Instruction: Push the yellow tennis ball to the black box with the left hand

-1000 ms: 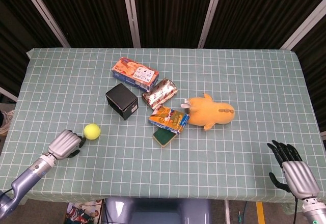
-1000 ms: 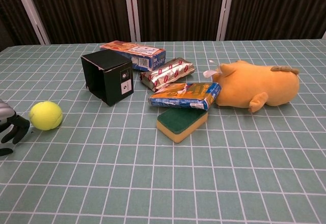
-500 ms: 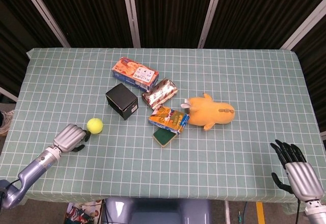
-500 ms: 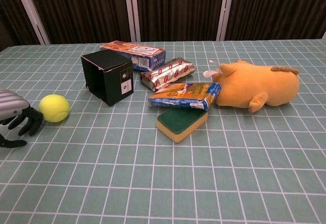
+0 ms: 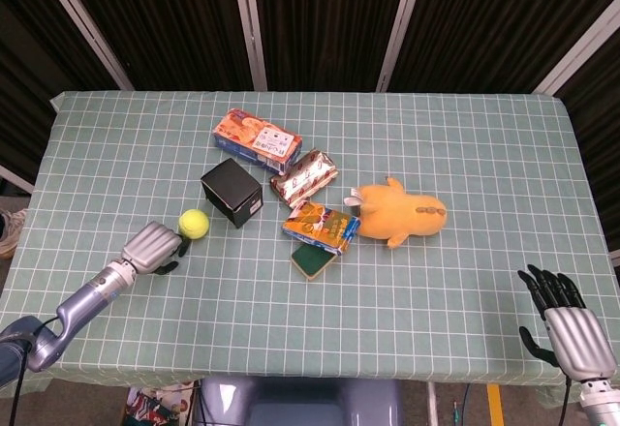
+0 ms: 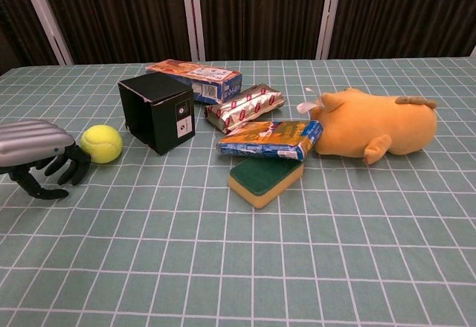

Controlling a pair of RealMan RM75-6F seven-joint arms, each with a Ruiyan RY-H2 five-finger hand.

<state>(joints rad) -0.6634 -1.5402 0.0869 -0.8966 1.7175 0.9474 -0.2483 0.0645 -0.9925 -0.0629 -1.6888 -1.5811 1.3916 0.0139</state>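
The yellow tennis ball point(image 5: 194, 223) point(image 6: 101, 143) lies on the checked tablecloth just left of the black box point(image 5: 232, 193) point(image 6: 157, 111), a small gap between them. My left hand point(image 5: 155, 247) point(image 6: 41, 156) is right behind the ball on its left side, silver back up, dark fingers curled down, fingertips touching or nearly touching the ball and holding nothing. My right hand point(image 5: 564, 318) stays at the table's near right corner, fingers spread, far from everything; the chest view does not show it.
Behind and right of the box lie an orange biscuit box point(image 5: 257, 139), a silver snack packet point(image 5: 304, 176), a blue-orange packet point(image 5: 321, 226) on a green-yellow sponge point(image 5: 312, 258), and an orange plush toy point(image 5: 402, 213).
My left hand has swept right and slightly away from me, rolling the ball from the table's left side to just beside the black box. The right hand has barely moved.
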